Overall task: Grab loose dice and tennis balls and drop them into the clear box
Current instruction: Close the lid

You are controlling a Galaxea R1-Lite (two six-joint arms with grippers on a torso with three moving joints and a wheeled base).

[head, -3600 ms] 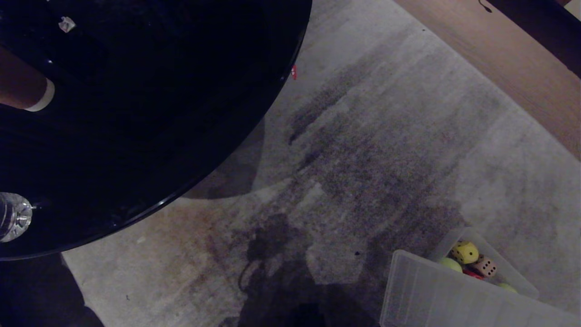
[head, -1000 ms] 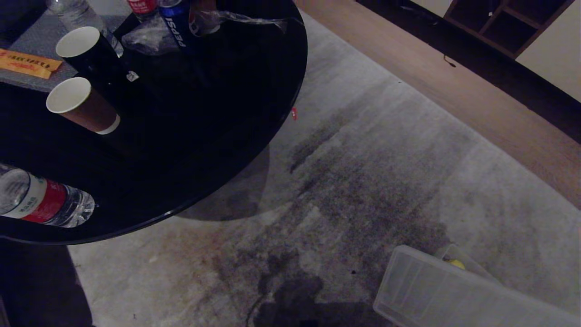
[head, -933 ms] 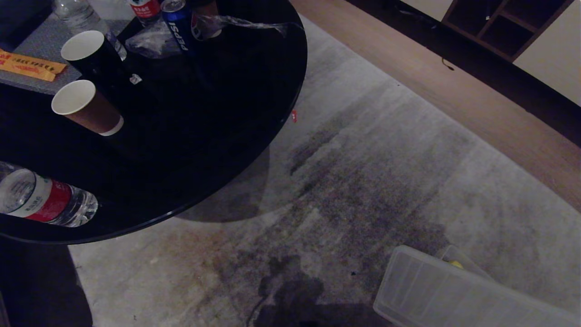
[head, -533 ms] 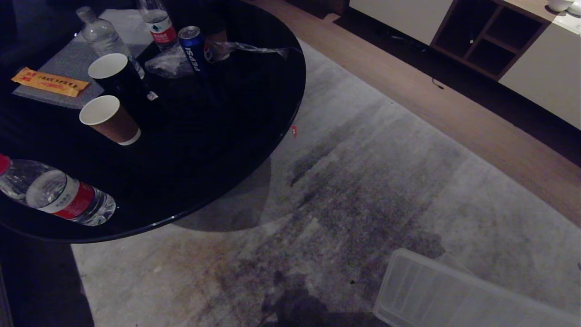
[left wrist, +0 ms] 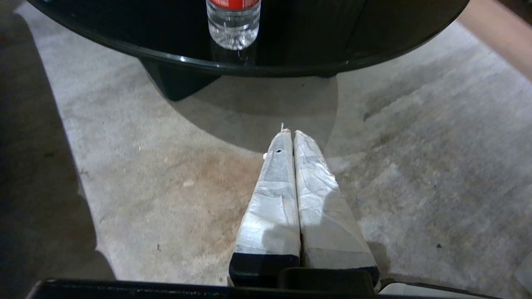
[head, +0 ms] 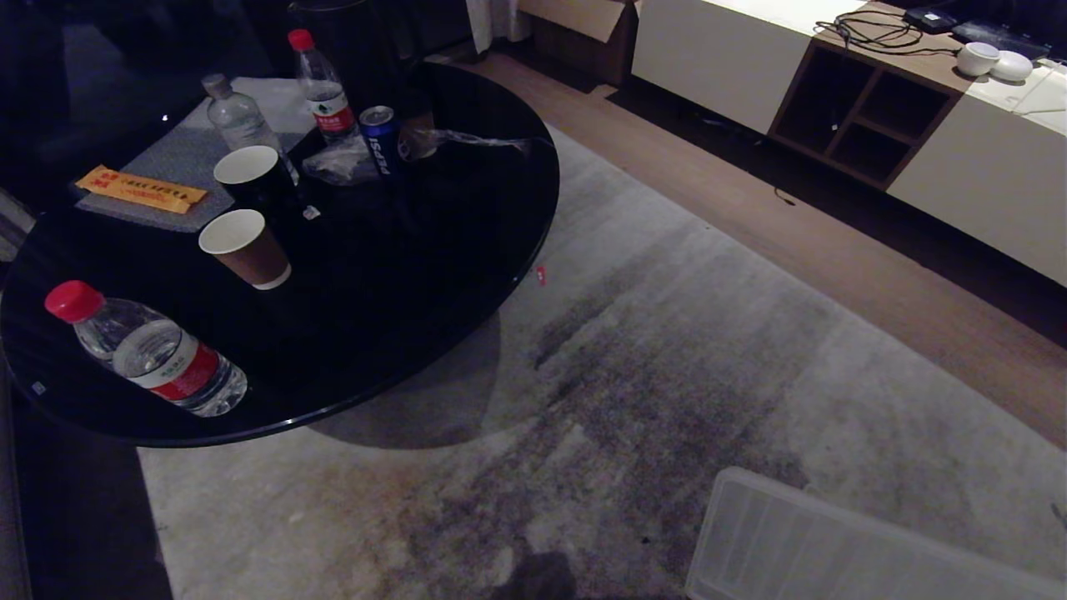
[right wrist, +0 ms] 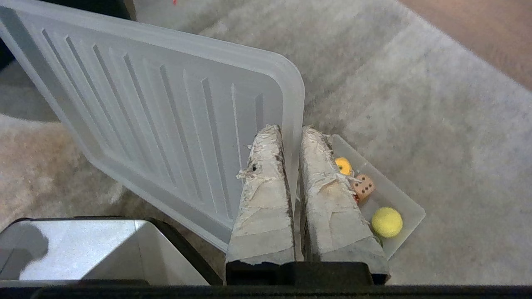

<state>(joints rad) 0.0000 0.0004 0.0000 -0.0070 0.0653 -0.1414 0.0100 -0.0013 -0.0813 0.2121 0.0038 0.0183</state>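
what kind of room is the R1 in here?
Most likely a home living room. A low round black coffee table with paper cups and water bottles stands on a worn grey rug over wood flooring, and a long white media cabinet with open wooden cubbies runs along the far wall.

The only legible wording is showing on a blue can (head: 381,140) standing on the round black desk (head: 467,250): white letters are running vertically and reading "PEPSI". Red-and-white labels on the water bottles (head: 158,362) and print on the orange packet (head: 140,189) are too small to read.
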